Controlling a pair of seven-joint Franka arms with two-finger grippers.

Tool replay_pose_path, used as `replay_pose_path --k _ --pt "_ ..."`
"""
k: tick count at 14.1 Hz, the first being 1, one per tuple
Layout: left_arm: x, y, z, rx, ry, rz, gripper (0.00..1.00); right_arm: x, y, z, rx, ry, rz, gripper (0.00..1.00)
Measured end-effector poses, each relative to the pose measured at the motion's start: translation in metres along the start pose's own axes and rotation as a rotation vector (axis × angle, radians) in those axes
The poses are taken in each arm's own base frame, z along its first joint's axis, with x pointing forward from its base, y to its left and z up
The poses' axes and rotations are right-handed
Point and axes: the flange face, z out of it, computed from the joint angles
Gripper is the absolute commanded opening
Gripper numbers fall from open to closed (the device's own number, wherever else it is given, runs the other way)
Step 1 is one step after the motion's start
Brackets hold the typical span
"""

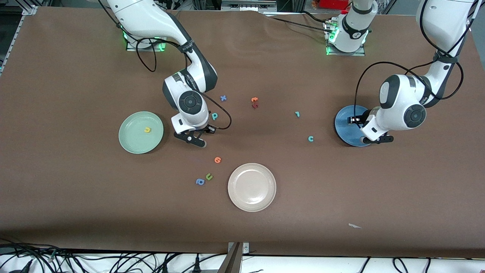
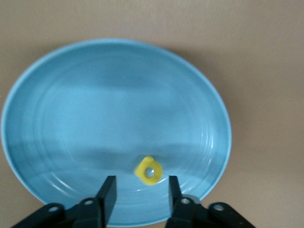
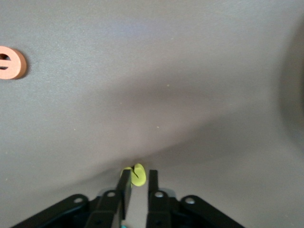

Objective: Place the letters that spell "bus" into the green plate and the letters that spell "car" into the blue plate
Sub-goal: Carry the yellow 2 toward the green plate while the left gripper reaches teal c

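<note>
Worktop [image 1: 75,57]: brown.
Green plate [image 1: 129,142]: holds yellow u [image 1: 147,130], beside right pincer [image 3: 137,179] toward the right arm's end.
Blue plate [image 2: 57,95]: under left pincer [image 2: 138,192], spread above the dropped yellow a [image 2: 149,170].
Right pincer: over bare worktop, pinching yellow s [image 3: 135,174]; plate close.

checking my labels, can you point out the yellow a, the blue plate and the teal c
yellow a [image 2: 149,170]: left wrist view, on its flat top face.
blue plate [image 2: 95,109]: left wrist view, on the bare middle of its floor.
teal c [image 1: 310,138]: front view, on the letter's curved body.
</note>
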Motion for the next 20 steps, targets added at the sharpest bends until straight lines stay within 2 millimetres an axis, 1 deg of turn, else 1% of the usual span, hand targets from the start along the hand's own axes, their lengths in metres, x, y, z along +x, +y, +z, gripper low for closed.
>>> replay_pose_path --k 2,4,5,6,7,8,9,10,12,14,15,18,20 --pt "0.000 0.009 -0.024 0.006 0.012 0.006 0.99 -0.004 -0.005 0.010 0.009 0.009 -0.005 0.54" --pt "-0.002 0.026 -0.047 0.008 0.040 -0.011 0.99 -0.006 -0.009 0.016 0.020 0.018 -0.010 0.53" --pt "-0.001 0.037 -0.057 0.002 0.057 -0.031 0.99 -0.007 -0.009 0.018 0.020 0.018 -0.010 0.52" --pt "0.001 0.049 -0.065 -0.014 0.072 -0.053 0.99 -0.007 -0.008 0.021 0.016 0.016 -0.010 0.46" --pt "0.002 0.063 -0.071 -0.031 0.082 -0.074 0.99 -0.008 -0.007 0.021 0.016 0.016 -0.010 0.36" --pt "0.002 0.076 -0.074 -0.042 0.091 -0.093 0.99 -0.008 -0.007 0.021 0.016 0.016 -0.010 0.32" --pt "0.004 0.090 -0.074 -0.051 0.107 -0.112 0.99 -0.008 -0.007 0.021 0.017 0.017 -0.010 0.32" --pt "0.006 0.106 -0.069 -0.062 0.127 -0.136 0.99 -0.008 -0.007 0.020 0.017 0.017 -0.010 0.32" --pt "0.010 0.137 -0.050 -0.084 0.152 -0.178 0.98 -0.009 -0.007 0.021 0.018 0.017 -0.011 0.31" --pt "0.014 0.154 -0.029 -0.103 0.159 -0.206 0.97 -0.009 -0.007 0.021 0.020 0.019 -0.011 0.16" --pt "0.017 0.158 -0.020 -0.111 0.160 -0.215 0.96 -0.009 -0.007 0.020 0.021 0.019 -0.011 0.13" --pt "0.025 0.163 0.003 -0.124 0.168 -0.229 0.96 -0.009 -0.006 0.020 0.020 0.018 -0.010 0.13" --pt "0.028 0.165 0.014 -0.093 0.176 -0.237 0.96 -0.009 -0.005 0.020 0.017 0.017 -0.011 0.13"
